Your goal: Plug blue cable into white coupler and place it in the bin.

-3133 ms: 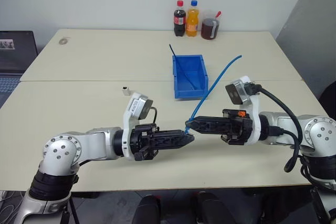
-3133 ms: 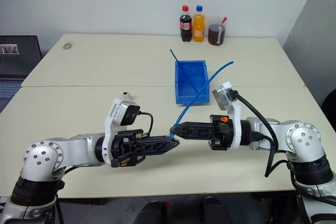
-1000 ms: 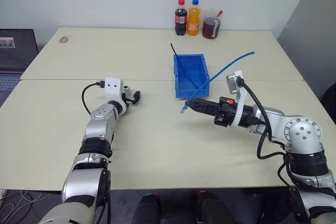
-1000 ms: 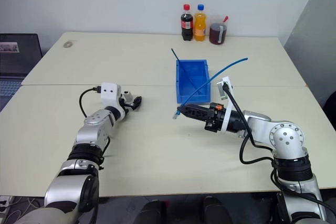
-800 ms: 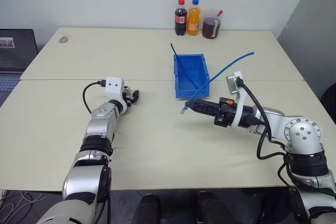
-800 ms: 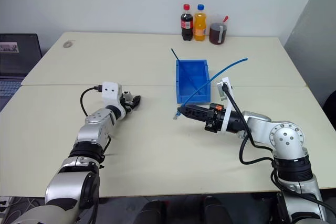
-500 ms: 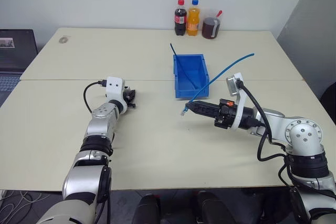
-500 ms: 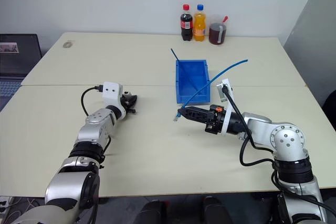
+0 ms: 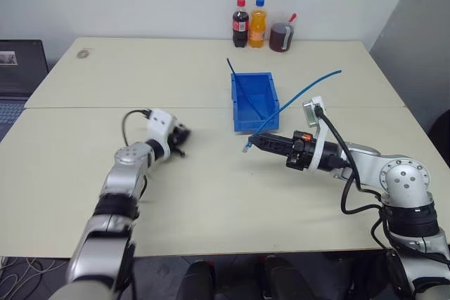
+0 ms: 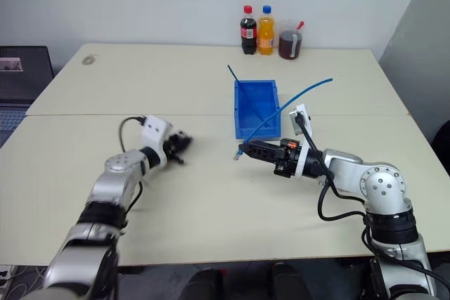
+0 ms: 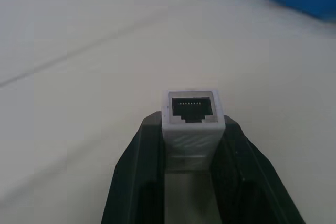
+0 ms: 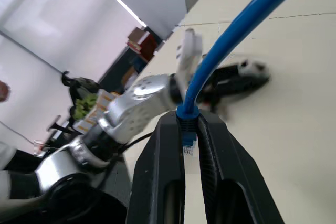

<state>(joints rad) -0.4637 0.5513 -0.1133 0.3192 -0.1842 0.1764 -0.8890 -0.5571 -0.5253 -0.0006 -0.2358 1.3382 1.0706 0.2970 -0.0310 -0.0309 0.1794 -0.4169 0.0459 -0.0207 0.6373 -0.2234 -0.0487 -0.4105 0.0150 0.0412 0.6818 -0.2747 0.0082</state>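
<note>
Table [image 9: 211, 187]: bore everything.
Bin [image 9: 254, 123]: stood mid-table, far of the grippers.
Blue cable [image 9: 299, 94]: rose rightward past the bin's right side; plug end pinched in right gripper [image 9: 254, 143].
White coupler [image 11: 192, 112]: clamped between left gripper [image 9: 184, 141] fingers, socket facing outward, left of the bin.

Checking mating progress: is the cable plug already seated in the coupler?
No, the white coupler sits in the left gripper with its port empty.

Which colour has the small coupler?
White, with a dark socket opening; the coupler shows best in the left wrist view.
</note>
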